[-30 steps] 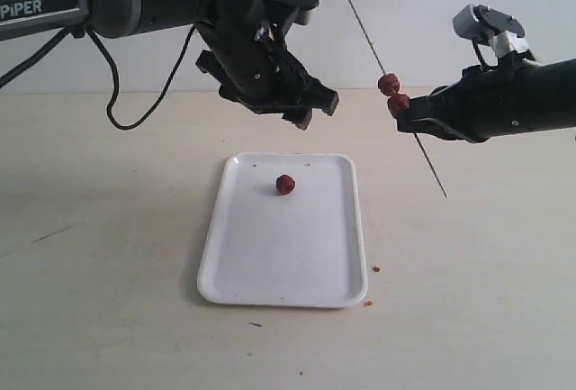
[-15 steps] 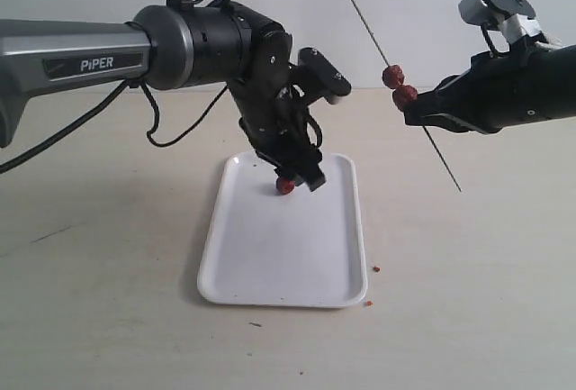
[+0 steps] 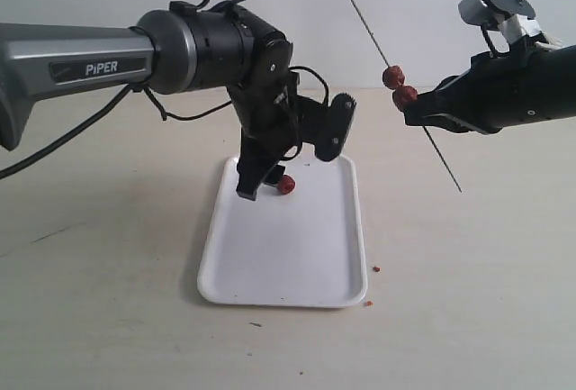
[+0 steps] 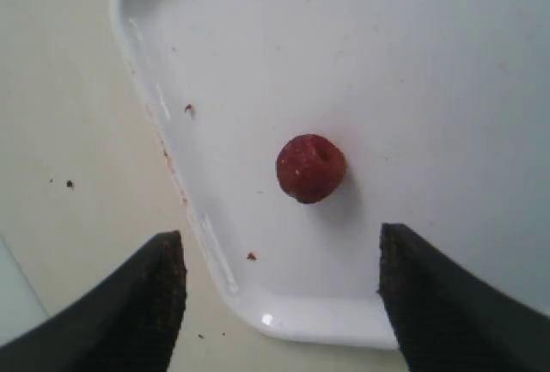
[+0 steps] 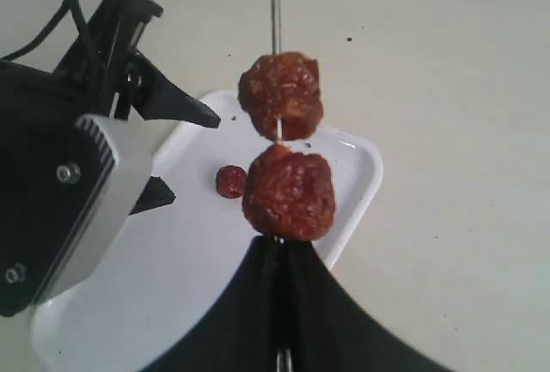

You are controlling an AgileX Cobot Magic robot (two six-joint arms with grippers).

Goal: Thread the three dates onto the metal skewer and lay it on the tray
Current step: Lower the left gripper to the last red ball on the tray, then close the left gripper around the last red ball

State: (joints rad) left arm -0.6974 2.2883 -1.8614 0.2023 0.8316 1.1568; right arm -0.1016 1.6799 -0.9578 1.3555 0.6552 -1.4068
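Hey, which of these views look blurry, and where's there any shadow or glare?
Left wrist view: the loose date is fairly sharp with a soft shadow beside it, the gripper fingers blurred. Right wrist view: the skewered dates look soft. Exterior view: even light, no strong glare.

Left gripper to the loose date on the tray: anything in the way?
Nothing visible. The left gripper is open over the date, which lies alone on the bare tray. There is only clear space between them, and no contact yet.
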